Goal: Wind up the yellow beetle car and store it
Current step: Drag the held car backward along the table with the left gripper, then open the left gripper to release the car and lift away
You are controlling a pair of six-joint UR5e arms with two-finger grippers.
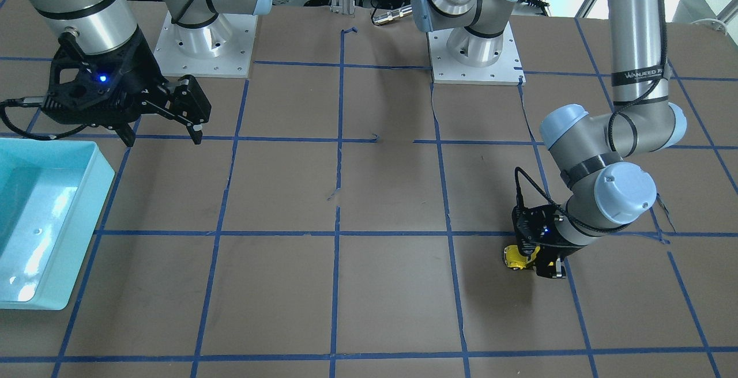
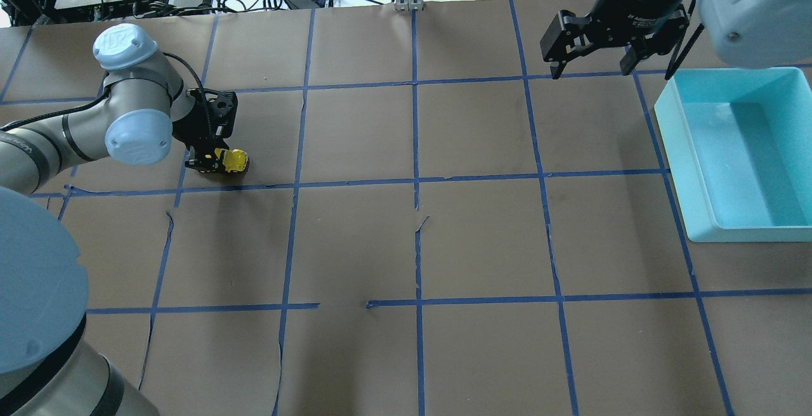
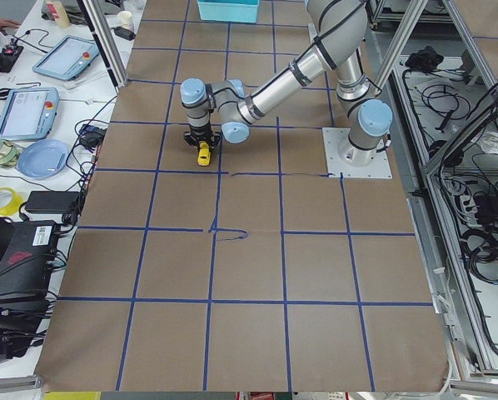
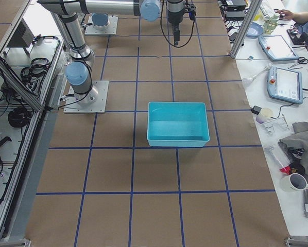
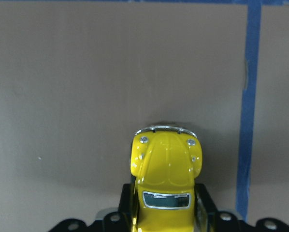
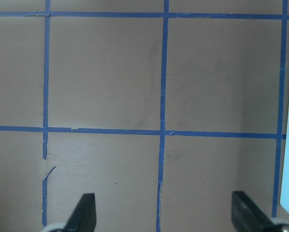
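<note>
The yellow beetle car sits at table level at the far left of the overhead view, nose pointing away from my left gripper. The left gripper is shut on the car's rear sides. In the left wrist view the car fills the lower middle, with a black finger on either flank. The front view shows the car sticking out of the left gripper. My right gripper is open and empty, hovering above the table beside the bin. Its fingertips stand wide apart.
A turquoise bin stands at the right of the overhead view, empty inside; it also shows in the front view and the right view. Brown paper with a blue tape grid covers the table. Both arm bases stand at the robot's edge.
</note>
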